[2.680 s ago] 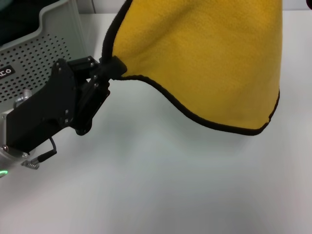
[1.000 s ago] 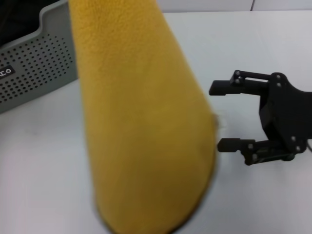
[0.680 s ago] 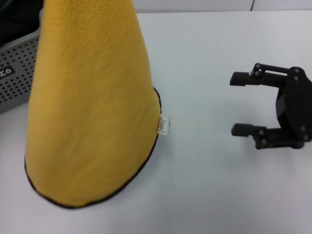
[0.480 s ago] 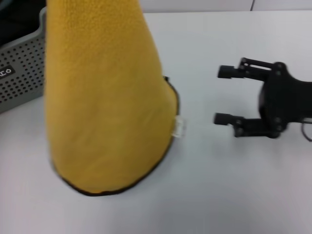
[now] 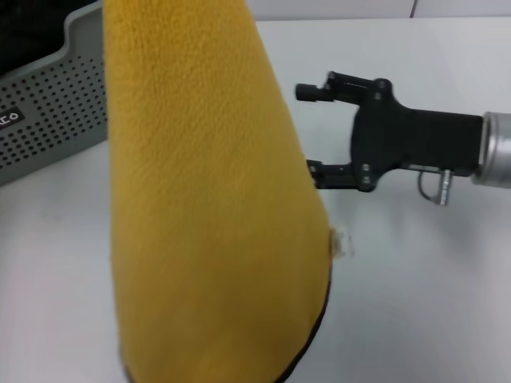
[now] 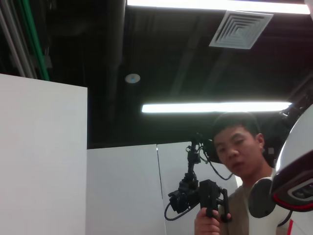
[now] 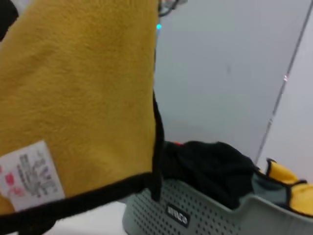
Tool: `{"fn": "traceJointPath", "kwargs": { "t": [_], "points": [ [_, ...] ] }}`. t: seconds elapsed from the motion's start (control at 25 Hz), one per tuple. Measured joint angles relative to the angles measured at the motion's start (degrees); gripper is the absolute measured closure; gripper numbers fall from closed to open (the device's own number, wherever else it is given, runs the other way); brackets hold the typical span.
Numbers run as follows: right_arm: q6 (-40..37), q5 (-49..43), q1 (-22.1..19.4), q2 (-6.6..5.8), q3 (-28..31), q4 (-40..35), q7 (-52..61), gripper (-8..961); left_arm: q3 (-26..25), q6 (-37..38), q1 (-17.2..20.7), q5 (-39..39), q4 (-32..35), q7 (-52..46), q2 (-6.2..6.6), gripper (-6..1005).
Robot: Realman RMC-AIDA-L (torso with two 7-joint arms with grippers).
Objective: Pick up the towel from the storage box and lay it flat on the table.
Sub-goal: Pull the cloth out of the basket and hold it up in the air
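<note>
My right gripper (image 5: 310,130), jaws spread, nears the hanging towel (image 5: 207,207); I may miss its edge. Left gripper's jaws: closed on the towel.

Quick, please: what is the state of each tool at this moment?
Left tool: closed on the towel.
Right tool: open, holding nothing, beside the hanging towel.

This looks like a robotics lab or test room — not a home. Overhead runs a black open ceiling with long strip lights (image 6: 215,106), a square air vent (image 6: 239,29) and bare pipes (image 6: 29,39). Plain white partition panels (image 6: 41,156) wall the space, and a person (image 6: 239,161) stands holding a teleoperation arm's handle — beside a bare white worktop (image 5: 415,303)
</note>
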Motion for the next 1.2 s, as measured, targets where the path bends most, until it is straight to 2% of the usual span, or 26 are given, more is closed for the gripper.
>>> {"fn": "traceJointPath", "kwargs": {
  "t": [0.32, 0.56, 0.76, 1.08, 1.2],
  "points": [
    [0.8, 1.6, 3.1, 0.01, -4.0, 1.3, -1.4, 185, 0.1, 0.0, 0.0, 0.0, -0.1, 0.4, -0.34, 980],
    [3.8, 6.5, 5.1, 0.01, -8.1, 3.6, -5.4, 193, 0.1, 0.0, 0.0, 0.1, -0.2, 0.4, -0.46, 979],
    [5.0, 10.2, 5.1, 0.01, -9.7, 3.3, -8.6, 198, 0.2, -0.1, 0.2, 0.1, -0.2, 0.4, -0.53, 979],
    [4.0, 10.6, 4.7, 0.01, -10.0, 2.3, -9.2, 208, 0.9, 0.0, 0.3, 0.4, -0.6, 0.7, -0.53, 979],
    [5.6, 10.6, 5.0, 0.01, -10.2, 3.0, -9.2, 316, 0.9, 0.0, 0.3, 0.4, -0.6, 1.3, -0.53, 978]
  ]
}}
